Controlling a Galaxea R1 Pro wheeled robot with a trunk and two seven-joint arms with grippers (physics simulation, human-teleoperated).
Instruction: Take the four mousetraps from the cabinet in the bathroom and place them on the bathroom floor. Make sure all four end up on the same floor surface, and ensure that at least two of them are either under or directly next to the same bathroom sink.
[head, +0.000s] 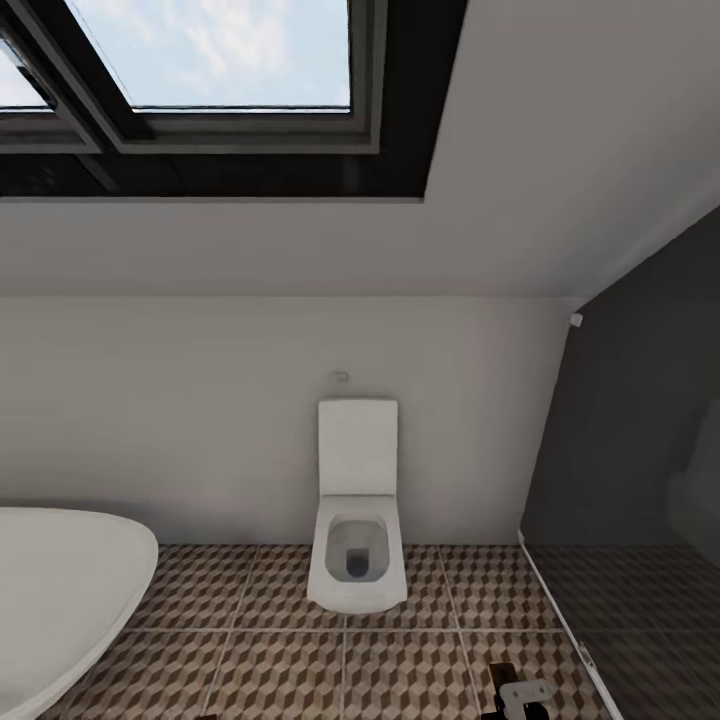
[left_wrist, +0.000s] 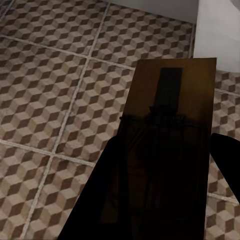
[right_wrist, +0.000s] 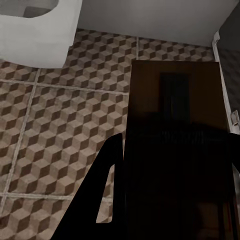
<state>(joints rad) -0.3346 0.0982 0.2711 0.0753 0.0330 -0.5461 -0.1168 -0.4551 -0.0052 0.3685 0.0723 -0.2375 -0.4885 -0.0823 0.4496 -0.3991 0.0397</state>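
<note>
An attic bathroom in a home, rendered in simulation.

A white square-edged wall-hung toilet (head: 357, 520) with its lid raised stands against the plain pale back wall (head: 200, 400), and it anchors the room. Beside the toilet, at the head view's left edge, curves the rim of a long white oval bathtub (head: 60, 590). Beneath the toilet spreads a floor of square tiles printed with brown, beige and white cubes and pale grout lines (head: 280, 660). To the toilet's other side rises a dark grey glass-like panel (head: 630, 450) with a white edge strip. High above the toilet, the ceiling slopes, holding a dark-framed skylight (head: 220, 60) open to blue sky and cloud.
</note>
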